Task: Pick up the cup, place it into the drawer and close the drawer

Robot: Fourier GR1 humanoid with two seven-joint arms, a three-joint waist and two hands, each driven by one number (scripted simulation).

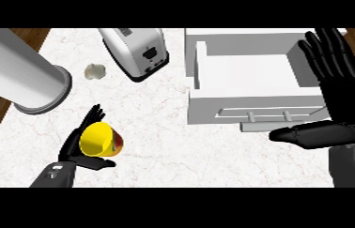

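Cup (98, 139), yellow, sits upright on the counter at the left hand (71, 149), well apart from the drawer (229, 102), with fingers and thumb straight on either side of it. It is probably light, rigid and smooth; grasp across the wall. Drawer stands open, nothing visible inside; right hand (336, 95) rests alongside, fingers straight.

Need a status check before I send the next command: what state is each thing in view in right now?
Yellow cup: upright on the counter, not yet held, mouth facing the camera.
Left hand: open around the cup.
White drawer: pulled open, cup not in it.
Right hand: open, fingers straight, at the view's right by the drawer.
Silver toaster: on the counter, apart from both hands.
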